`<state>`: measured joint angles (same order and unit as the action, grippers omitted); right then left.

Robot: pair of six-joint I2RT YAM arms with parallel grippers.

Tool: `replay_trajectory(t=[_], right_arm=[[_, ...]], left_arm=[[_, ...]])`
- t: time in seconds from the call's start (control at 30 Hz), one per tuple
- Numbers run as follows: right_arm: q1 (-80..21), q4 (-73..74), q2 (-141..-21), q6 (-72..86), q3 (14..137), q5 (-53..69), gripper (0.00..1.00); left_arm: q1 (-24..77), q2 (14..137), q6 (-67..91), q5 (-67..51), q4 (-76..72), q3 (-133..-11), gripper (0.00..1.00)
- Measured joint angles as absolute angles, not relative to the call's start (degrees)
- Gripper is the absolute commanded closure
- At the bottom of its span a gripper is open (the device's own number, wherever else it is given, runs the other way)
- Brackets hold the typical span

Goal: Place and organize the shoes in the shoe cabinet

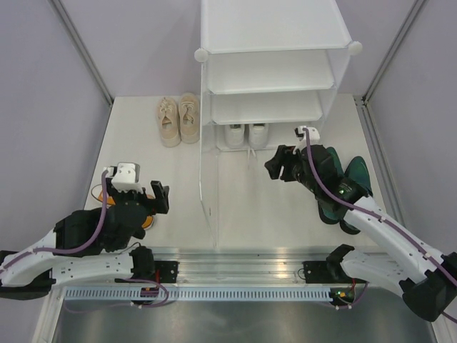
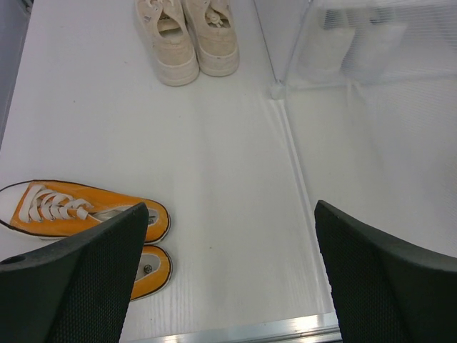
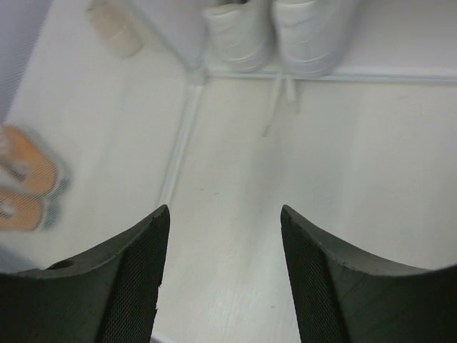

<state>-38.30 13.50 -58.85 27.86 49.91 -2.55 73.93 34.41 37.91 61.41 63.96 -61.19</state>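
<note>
The white shoe cabinet (image 1: 275,28) stands at the back, with white sneakers (image 1: 246,133) side by side on its bottom tier. Cream lace-up sneakers (image 1: 178,119) sit left of it on the floor. Orange sneakers (image 2: 78,211) lie by my left gripper (image 1: 161,199), which is wide open and empty, its left finger (image 2: 93,279) covering part of them. Dark green heels (image 1: 350,182) lie to the right, partly under my right arm. My right gripper (image 1: 280,166) hovers open and empty in front of the white sneakers (image 3: 278,32).
The cabinet's translucent open door runs forward between the two arms. An aluminium rail (image 1: 235,268) borders the near edge. Grey walls close in both sides. A loose lace (image 3: 275,114) trails from the white sneakers.
</note>
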Motion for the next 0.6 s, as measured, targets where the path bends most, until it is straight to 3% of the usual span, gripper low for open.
replay_trajectory(t=[0.13,0.33,0.6], right_arm=[[-35.75,24.47,-57.21,28.8,52.47,-16.49,0.31],[-35.75,37.89,-56.93,33.15,51.53,-31.81,0.29],[-32.75,45.08,-56.21,38.44,45.19,-39.9,0.29]], left_arm=[[73.84,31.68,37.65,61.32,62.13,-57.8,0.0],[73.67,37.95,35.68,59.72,59.37,-56.49,0.0],[71.7,44.88,32.73,55.07,55.57,-54.39,0.0]])
